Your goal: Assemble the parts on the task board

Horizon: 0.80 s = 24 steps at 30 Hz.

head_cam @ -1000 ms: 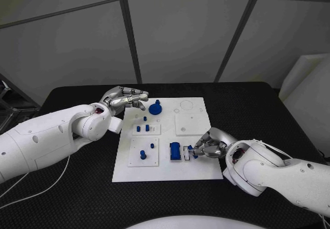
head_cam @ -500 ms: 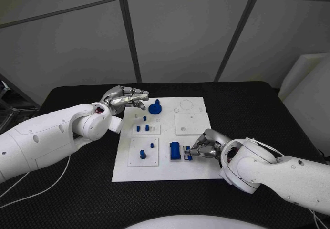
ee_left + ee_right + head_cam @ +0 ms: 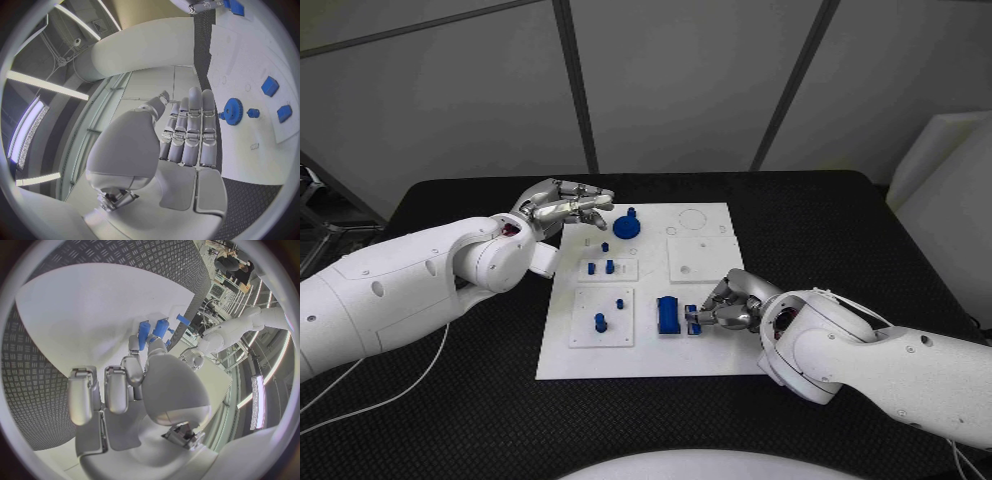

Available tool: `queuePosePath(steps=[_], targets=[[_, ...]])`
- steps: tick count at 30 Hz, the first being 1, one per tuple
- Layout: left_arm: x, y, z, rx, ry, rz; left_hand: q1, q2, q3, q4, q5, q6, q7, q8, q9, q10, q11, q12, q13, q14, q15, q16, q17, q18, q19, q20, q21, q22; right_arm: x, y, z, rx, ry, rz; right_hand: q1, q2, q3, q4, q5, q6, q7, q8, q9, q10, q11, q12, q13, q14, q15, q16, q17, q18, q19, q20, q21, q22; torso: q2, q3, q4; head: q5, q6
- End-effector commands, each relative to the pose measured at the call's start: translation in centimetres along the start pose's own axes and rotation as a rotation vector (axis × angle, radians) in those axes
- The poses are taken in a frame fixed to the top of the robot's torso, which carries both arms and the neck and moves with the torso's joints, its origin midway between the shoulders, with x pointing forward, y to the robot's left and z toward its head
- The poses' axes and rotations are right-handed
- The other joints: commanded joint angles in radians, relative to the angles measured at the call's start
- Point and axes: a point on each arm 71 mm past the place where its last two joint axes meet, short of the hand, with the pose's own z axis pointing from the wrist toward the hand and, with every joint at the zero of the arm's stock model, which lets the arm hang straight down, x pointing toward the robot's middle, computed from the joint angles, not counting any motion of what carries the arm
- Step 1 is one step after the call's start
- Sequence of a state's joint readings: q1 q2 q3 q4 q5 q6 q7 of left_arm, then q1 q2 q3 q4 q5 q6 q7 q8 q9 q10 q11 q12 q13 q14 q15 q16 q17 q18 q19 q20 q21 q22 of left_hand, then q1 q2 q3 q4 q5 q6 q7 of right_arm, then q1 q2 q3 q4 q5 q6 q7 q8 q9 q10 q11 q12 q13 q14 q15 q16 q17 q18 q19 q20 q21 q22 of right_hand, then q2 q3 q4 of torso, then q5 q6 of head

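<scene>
Head view, right hand on white task board, fingertips pinching small blue part beside larger blue block, left hand straight-fingered, holding nothing, near blue gear.

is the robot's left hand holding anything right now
No, nothing. The left hand hovers by the task board's far corner, fingers together and straight.

Matt white task board on a rough, woven-looking black table — hands of shiny metal.
</scene>
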<state>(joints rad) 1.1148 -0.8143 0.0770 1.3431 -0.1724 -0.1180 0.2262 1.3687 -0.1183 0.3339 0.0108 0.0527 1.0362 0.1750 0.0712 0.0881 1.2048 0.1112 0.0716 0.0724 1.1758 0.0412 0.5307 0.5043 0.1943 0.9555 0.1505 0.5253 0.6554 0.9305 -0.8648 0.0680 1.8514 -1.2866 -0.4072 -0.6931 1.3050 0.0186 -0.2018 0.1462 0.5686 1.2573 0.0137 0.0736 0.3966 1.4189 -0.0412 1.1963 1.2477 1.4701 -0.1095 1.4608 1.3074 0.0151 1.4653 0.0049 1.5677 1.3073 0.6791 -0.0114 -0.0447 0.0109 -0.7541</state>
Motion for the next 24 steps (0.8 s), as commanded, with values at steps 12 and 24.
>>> queuePosePath(steps=[12, 24], targets=[[0.09, -0.14, 0.04, 0.005, 0.011, -0.004, 0.000, 0.000, -0.005, -0.002, -0.004, -0.004, 0.001, -0.004, -0.001, -0.006, 0.000, -0.001, 0.002, -0.003, 0.001, -0.006, 0.000, -0.014, 0.007, -0.001, -0.005, -0.001, -0.01, -0.03, 0.06, 0.006, -0.016, -0.001, -0.135, -0.104, 0.001, 0.149, -0.365, 0.031, 0.004, -0.002, 0.014, 0.027, -0.011, 0.009, 0.008, 0.072, -0.003, 0.002, 0.142, -0.015, 0.105, -0.006, 0.003, 0.263, 0.000, -0.0001, -0.0006, 0.001, 0.001], [0.04, -0.13, 0.04, 0.005, 0.010, -0.004, 0.000, 0.000, -0.005, -0.002, -0.004, -0.004, 0.001, -0.004, -0.001, -0.006, 0.000, -0.001, 0.002, -0.003, 0.001, -0.006, 0.000, -0.014, 0.007, -0.001, -0.005, -0.001, -0.26, -0.32, -0.08, 0.003, -0.023, -0.026, -0.078, -0.109, 0.069, 0.127, -0.386, 0.032, 0.002, -0.004, 0.025, 0.026, -0.012, 0.008, 0.010, 0.072, -0.005, 0.001, 0.141, -0.015, 0.105, -0.007, 0.003, 0.263, -0.001, 0.0004, -0.0007, 0.001, 0.001]])
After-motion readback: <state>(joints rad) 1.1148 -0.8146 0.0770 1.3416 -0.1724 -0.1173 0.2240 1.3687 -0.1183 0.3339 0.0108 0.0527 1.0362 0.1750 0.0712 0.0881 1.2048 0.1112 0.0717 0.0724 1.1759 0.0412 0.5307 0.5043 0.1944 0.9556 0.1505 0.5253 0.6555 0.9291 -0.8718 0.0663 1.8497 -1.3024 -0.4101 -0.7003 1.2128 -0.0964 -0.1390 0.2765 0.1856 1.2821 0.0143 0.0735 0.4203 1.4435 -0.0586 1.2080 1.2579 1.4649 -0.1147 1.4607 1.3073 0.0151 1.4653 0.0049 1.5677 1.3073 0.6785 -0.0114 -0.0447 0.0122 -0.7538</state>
